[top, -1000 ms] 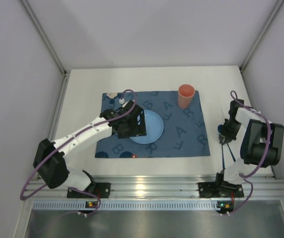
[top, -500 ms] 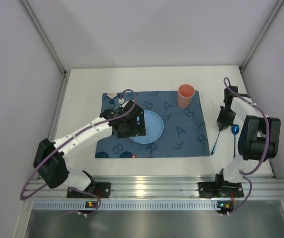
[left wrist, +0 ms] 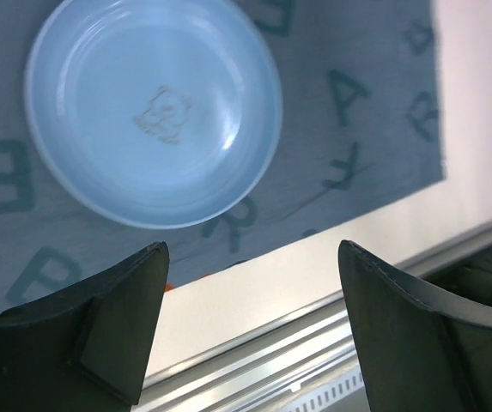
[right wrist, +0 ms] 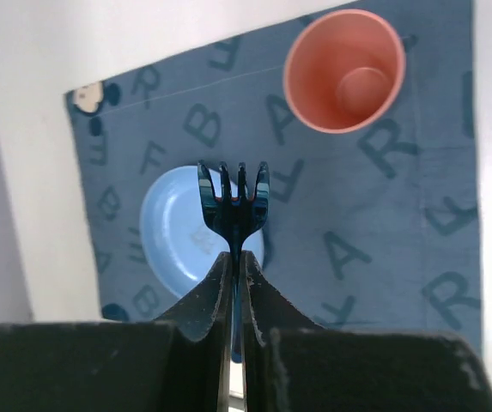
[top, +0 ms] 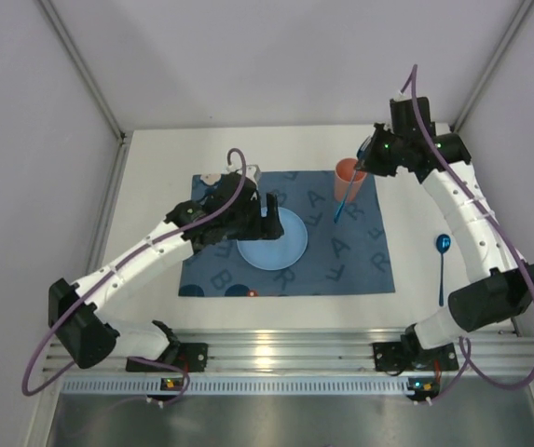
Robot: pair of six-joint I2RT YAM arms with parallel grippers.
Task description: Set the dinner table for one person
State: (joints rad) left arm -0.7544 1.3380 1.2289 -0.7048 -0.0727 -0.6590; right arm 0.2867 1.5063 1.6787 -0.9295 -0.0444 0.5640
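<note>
The broad white desk (top: 155, 186) under both arms seems rigid, not for gripping, so the right fingers (right wrist: 231, 279) clamp a light, slim blue fork (right wrist: 233, 202) by its handle near the orange cup (top: 349, 172), while the left fingers (top: 261, 197) gape empty beside the plate (left wrist: 155, 112).

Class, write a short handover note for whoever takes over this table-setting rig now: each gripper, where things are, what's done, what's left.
Left gripper: jaws open, empty, above the mat by the blue plate.
Right gripper: jaws shut on the blue fork, raised over the mat near the orange cup.
Done: plate and cup sit on the mat.
Left: place the fork; the spoon lies on the white table, right of the mat.
</note>
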